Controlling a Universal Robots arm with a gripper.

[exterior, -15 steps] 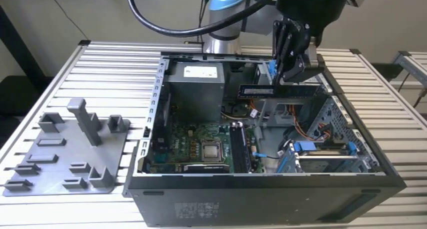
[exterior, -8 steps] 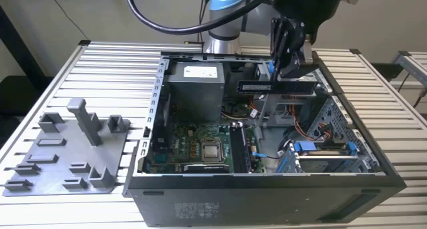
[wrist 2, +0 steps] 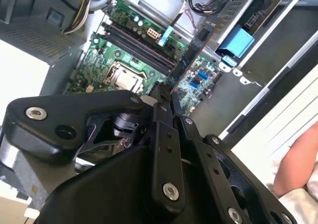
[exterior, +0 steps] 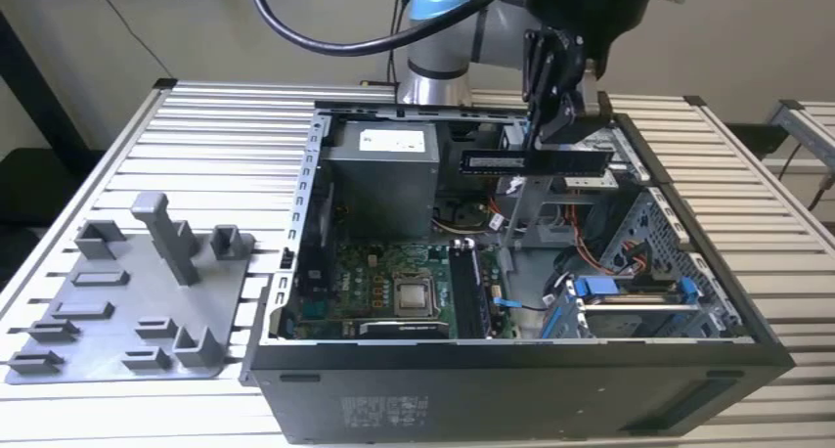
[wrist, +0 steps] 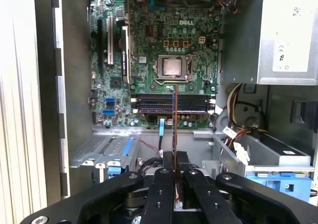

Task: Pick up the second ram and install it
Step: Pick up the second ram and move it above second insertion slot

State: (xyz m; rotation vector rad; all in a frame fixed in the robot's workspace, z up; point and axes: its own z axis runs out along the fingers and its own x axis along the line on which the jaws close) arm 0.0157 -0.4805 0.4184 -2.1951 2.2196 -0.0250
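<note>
The second ram point(exterior: 503, 161) is pinched between the jaws and is held clear above the open computer case point(exterior: 522, 389), its long edge level in the exterior view and its pale label turned toward that camera. It is carried over the far part of the case, beside the grey power supply point(exterior: 378, 164), and touches nothing below. The case lies on its side on the slatted worktop point(exterior: 196, 125), with the green motherboard point(exterior: 378, 291) exposed on its floor. In the first wrist view the second ram point(wrist: 175, 119) is seen edge-on as a thin line rising from the jaws, and the black memory sockets point(wrist: 171, 104) run crosswise to it, just beside the processor socket point(wrist: 171, 67). In the second wrist view the stick point(wrist 2: 194, 55) slants away from the jaws above the board, near a blue drive bracket point(wrist 2: 237, 41). A grey plastic tray point(exterior: 131, 311) with upright blocks is noted on the worktop at the exterior view's left, well apart from the case. Part of a person's arm point(wrist 2: 298, 159) is seen beyond the case wall.
</note>
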